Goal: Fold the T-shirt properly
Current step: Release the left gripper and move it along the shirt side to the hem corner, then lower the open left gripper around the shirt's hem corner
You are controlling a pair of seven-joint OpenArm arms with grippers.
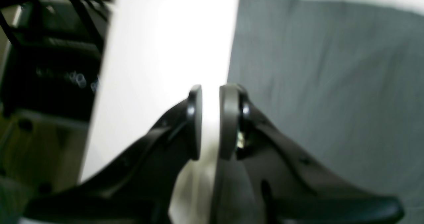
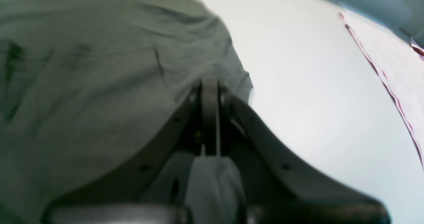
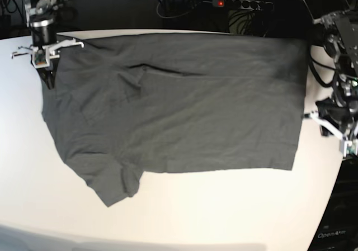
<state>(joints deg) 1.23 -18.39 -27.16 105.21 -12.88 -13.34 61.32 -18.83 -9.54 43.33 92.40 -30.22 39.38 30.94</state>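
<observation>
Nearest you in the base view, the counter is bare along its front strip. Just beyond that lies the T-shirt, spread flat with its long axis running side to side. One sleeve flops toward you at the front corner on that view's left, and the straight hem edge faces the view's right.

Your left hand sits off that hem edge, over bare counter, with the cloth just beside it. Its pads stand a narrow gap apart and hold nothing, so the shirt lies inward from this hand, across the hem line.

Farther back, at the far corner on the view's left, your right hand is at the shirt's shoulder edge. Its fingers are pressed fully together; the wrist view is blurred, but no fabric appears between them, so it is holding nothing above the cloth.

Judging from this, neither hand is on the cloth yet. The coming move turns on bringing your left hand inward onto the hem.
</observation>
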